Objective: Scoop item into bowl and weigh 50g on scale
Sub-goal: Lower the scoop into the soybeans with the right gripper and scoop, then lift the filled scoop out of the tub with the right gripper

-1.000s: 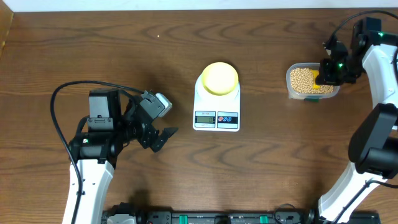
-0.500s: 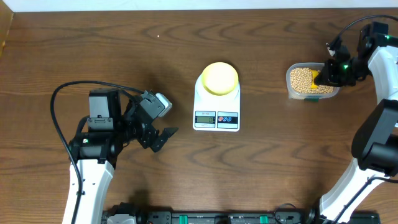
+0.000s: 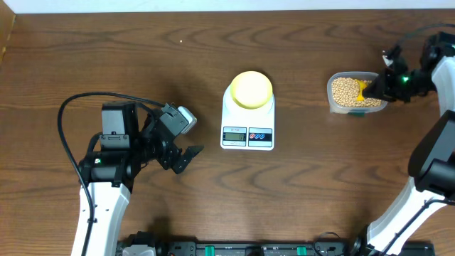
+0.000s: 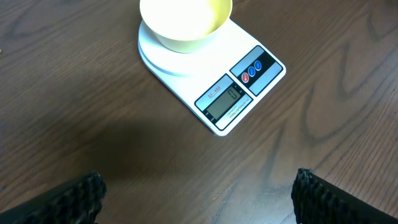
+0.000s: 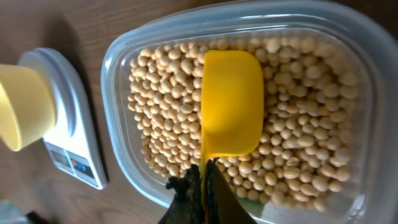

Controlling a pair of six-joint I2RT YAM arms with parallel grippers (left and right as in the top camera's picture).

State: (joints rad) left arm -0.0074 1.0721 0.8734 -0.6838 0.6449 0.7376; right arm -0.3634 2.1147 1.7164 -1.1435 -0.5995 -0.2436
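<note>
**Arm poses, overhead and wrist views.** The right arm reaches in from 3 o'clock, its wrist stretched low toward the clear tub point(image 5: 124, 53). The right gripper point(image 5: 203, 182) is pinched tight on the thin handle of the yellow scoop point(image 5: 231, 102). The scoop's cup lies on the beans point(image 5: 165, 118) inside the tub, and its yellow face shows no beans.

The left arm sits folded at 8 o'clock of the scale point(image 3: 247, 135). The left gripper point(image 4: 200, 199) is spread wide, holds nothing and faces the scale.

The bowl point(image 3: 251, 89) stands on the scale's platform at its 12 o'clock end, with the display at the 6 o'clock end.

**Room.** The tub sits at 3 o'clock of the scale, well apart from it, with bare table point(image 3: 306, 178) between them. Open wood also runs from the bowl toward the far edge at 12 o'clock.
</note>
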